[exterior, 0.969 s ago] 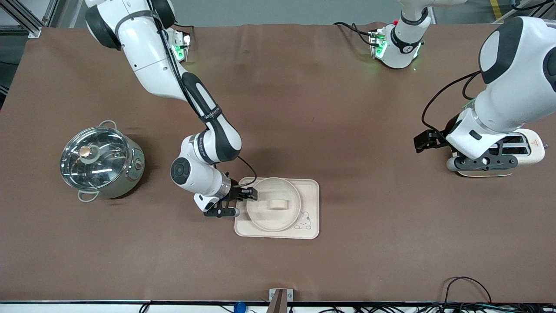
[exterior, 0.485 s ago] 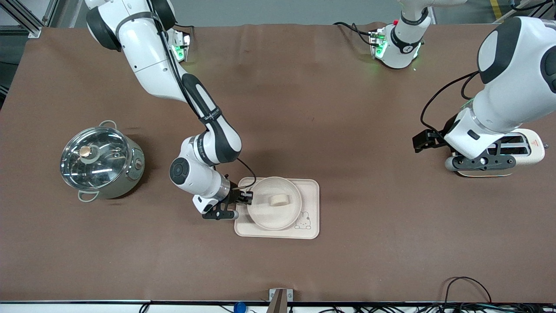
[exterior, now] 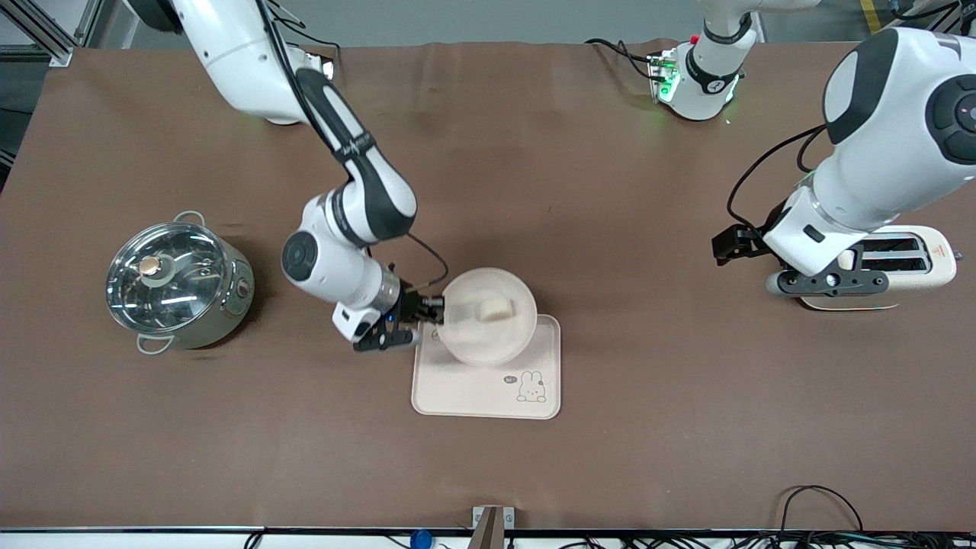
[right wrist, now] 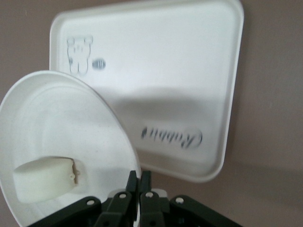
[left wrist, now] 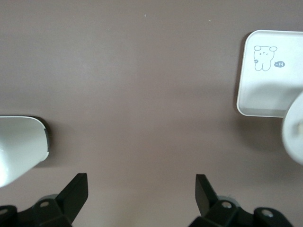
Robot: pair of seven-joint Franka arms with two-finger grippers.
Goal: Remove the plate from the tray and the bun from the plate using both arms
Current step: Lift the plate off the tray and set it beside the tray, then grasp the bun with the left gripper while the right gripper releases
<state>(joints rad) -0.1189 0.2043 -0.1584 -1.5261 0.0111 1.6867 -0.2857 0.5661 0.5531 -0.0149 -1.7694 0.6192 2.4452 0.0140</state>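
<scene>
My right gripper (exterior: 436, 309) is shut on the rim of the round cream plate (exterior: 473, 339) and holds it lifted and tilted over the tray's edge. The pale bun (exterior: 494, 309) lies inside the plate. In the right wrist view the closed gripper (right wrist: 138, 177) pinches the plate (right wrist: 61, 118), with the bun (right wrist: 45, 178) in it. My left gripper (exterior: 733, 245) is open and empty over the bare table beside the toaster. In the left wrist view that gripper (left wrist: 140, 182) has its fingers wide apart, and the plate's edge (left wrist: 294, 137) shows.
The rectangular cream tray with a rabbit drawing (exterior: 488, 389) lies on the brown table and also shows in both wrist views (right wrist: 161, 71) (left wrist: 270, 85). A steel pot with a glass lid (exterior: 177, 282) stands toward the right arm's end. A white toaster (exterior: 915, 263) stands toward the left arm's end.
My right gripper has lifted the plate with the bun off the tray and carried it toward the robots' bases. My left arm has shifted slightly toward the table's middle.
</scene>
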